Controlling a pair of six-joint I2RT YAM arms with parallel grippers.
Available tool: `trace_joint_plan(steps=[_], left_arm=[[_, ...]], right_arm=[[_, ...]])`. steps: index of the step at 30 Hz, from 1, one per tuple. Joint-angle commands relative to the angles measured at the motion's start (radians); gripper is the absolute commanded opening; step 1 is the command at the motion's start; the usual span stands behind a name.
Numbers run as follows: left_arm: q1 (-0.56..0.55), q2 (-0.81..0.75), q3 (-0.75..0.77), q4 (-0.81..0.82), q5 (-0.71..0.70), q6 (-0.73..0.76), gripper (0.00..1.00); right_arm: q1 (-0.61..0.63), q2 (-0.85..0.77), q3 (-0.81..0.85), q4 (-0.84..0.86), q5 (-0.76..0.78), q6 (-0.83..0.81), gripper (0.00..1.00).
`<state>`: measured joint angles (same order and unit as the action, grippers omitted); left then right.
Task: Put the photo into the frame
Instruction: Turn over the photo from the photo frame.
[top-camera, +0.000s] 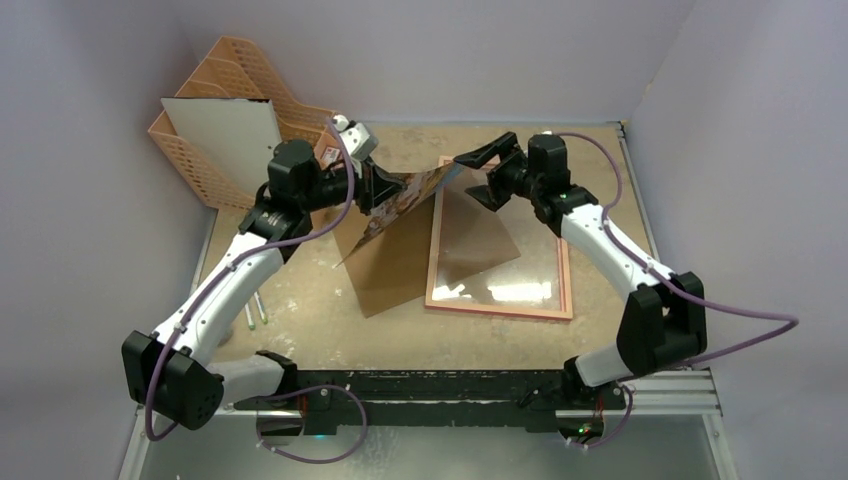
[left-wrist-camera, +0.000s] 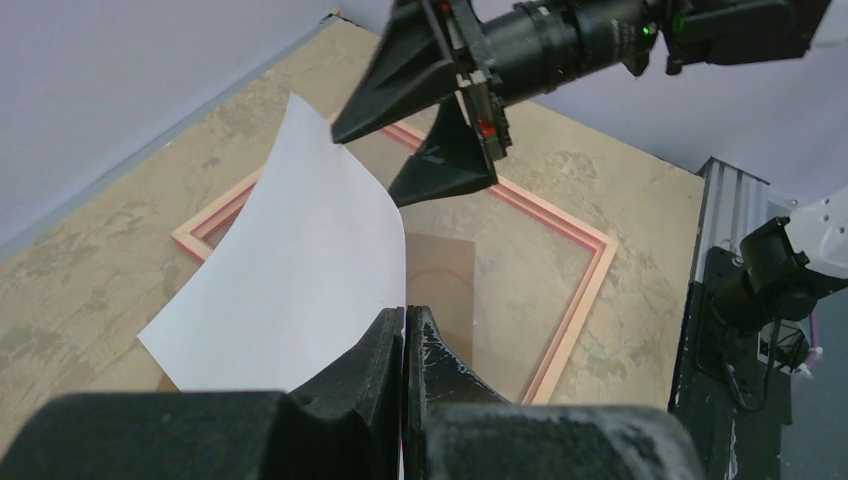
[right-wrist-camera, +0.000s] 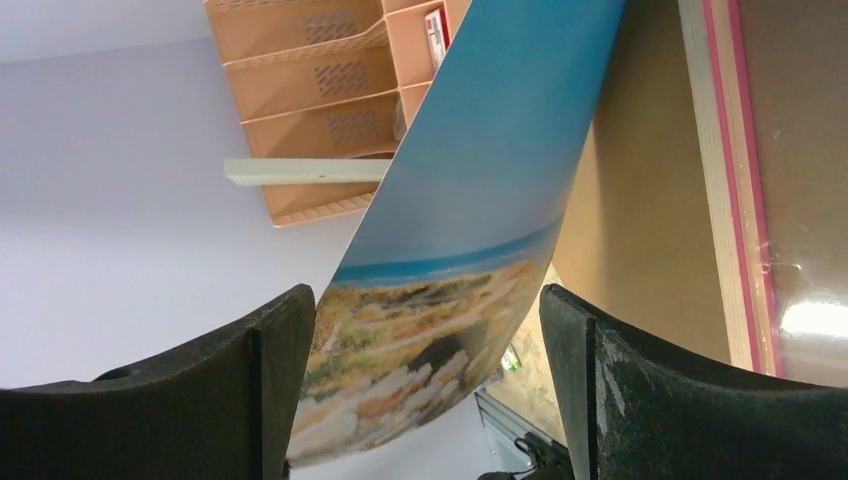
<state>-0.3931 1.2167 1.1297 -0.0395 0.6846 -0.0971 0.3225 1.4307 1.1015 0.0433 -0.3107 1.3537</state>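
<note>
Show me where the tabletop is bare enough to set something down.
Bare table lies along the near edge, between the backing board, the frame and the arm bases, and in a back strip by the wall. The middle is crowded; the photo hangs over it.

From high behind the arm bases (top-camera: 270, 375) we are looking steeply down over the whole table (top-camera: 300, 300). At the left wrist we are peering low past its own fingers (left-wrist-camera: 370, 380), across the frame (left-wrist-camera: 585, 290) toward the right gripper (left-wrist-camera: 363, 167). At the right wrist we are looking closely between its fingers (right-wrist-camera: 270, 390) at the photo (right-wrist-camera: 480, 180) and orange organiser (right-wrist-camera: 320, 80). All views are sharing photo and frame.
</note>
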Motion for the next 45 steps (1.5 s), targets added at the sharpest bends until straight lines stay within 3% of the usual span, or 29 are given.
trace_joint_plan(steps=[1,11,19,29,31,36,39,45], left_arm=[[-0.033,-0.025,-0.021,-0.012,0.029,0.089,0.0],[-0.082,-0.032,-0.042,-0.023,0.004,0.224,0.0],[-0.084,-0.035,-0.044,-0.02,-0.012,0.223,0.0],[-0.088,-0.034,-0.038,0.007,0.035,0.233,0.01],[-0.089,-0.031,-0.039,0.007,0.031,0.233,0.03],[-0.09,-0.024,-0.024,-0.009,0.029,0.221,0.06],[-0.09,-0.022,-0.016,-0.014,0.024,0.199,0.13],[-0.09,-0.025,-0.003,-0.037,0.036,0.137,0.57]], right_arm=[[0.003,0.053,0.135,-0.138,-0.054,-0.067,0.85],[0.002,0.061,0.116,-0.131,-0.079,-0.056,0.83],[0.003,0.055,0.097,-0.116,-0.122,-0.097,0.56],[0.002,0.095,0.11,-0.113,-0.202,-0.099,0.51],[0.001,0.099,0.117,-0.119,-0.204,-0.106,0.46],[0.001,0.098,0.111,-0.095,-0.212,-0.1,0.2],[-0.001,0.107,0.112,-0.087,-0.213,-0.096,0.13],[-0.018,0.118,0.119,-0.082,-0.213,-0.106,0.02]])
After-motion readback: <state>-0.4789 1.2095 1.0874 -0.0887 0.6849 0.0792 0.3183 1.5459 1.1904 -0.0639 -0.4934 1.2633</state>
